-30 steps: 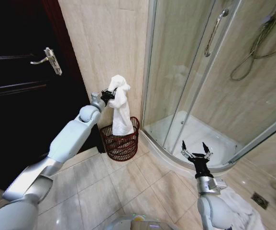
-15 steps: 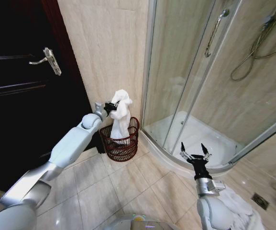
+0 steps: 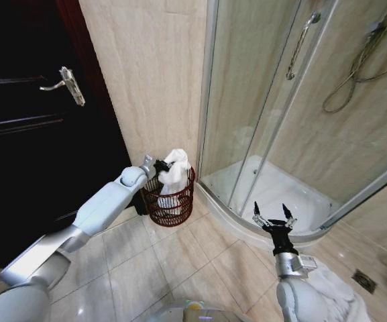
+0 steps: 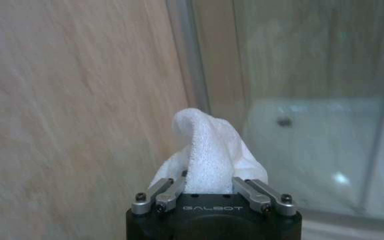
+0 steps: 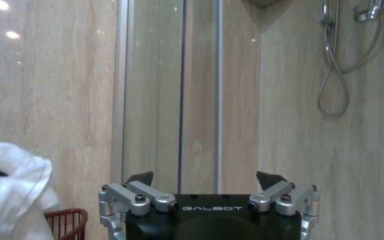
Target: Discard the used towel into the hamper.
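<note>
The white used towel [image 3: 174,176] hangs bunched from my left gripper [image 3: 161,165], which is shut on its upper part. Its lower folds sit inside the hamper [image 3: 180,213], a dark reddish-brown wire basket against the beige wall. In the left wrist view the towel [image 4: 209,160] rises between the closed fingers of the left gripper [image 4: 212,192]. My right gripper [image 3: 272,221] waits open and empty near the shower base. The right wrist view shows the right gripper [image 5: 205,186] open, with the towel [image 5: 8,192] and the hamper rim [image 5: 68,217] off to one side.
A glass shower enclosure [image 3: 273,114] with a curved white tray [image 3: 273,194] stands right of the hamper. A dark door [image 3: 32,127] with a lever handle [image 3: 69,84] is at the left. More white cloth [image 3: 334,288] lies on the tiled floor at lower right.
My left gripper has lowered the towel from above the hamper so its lower part now rests inside. The right arm has barely moved.
</note>
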